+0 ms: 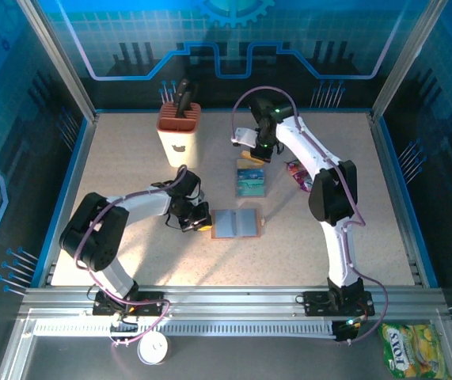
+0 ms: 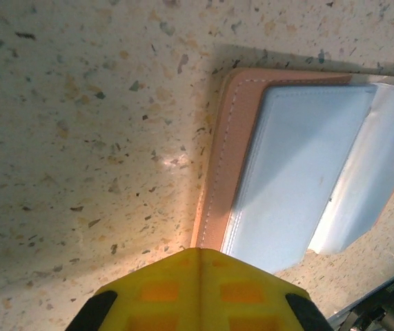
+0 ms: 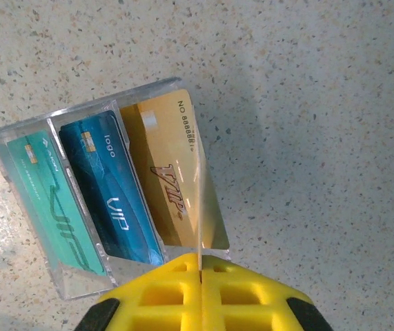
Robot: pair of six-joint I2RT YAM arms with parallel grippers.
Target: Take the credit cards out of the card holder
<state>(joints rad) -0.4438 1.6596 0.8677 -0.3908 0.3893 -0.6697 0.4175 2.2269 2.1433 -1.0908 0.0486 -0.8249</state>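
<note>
Well, both pincers are pinched shut with a thin card held in the right one. The left gripper (image 2: 200, 254) sits at the open holder's (image 1: 235, 223) left edge, the right gripper (image 3: 200, 258) over the tray (image 3: 79, 110) just beyond, where three cards (image 3: 114, 196) stand slotted. They look thin, stiff, slick and light, best nipped by an exposed edge.

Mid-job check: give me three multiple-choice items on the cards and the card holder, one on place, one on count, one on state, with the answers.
1. The cards not held sit: A in the clear tray; B in the card holder; C stacked loose.
2. Cards in the tray: A two; B three; C five.
3. The card holder is: A folded shut; B lying open; C lifted.

Answers: 1 A, each of them stands in its own tray compartment. 2 B, one teal, one blue, one gold. 3 B, both blue-grey inner leaves face up.
</note>
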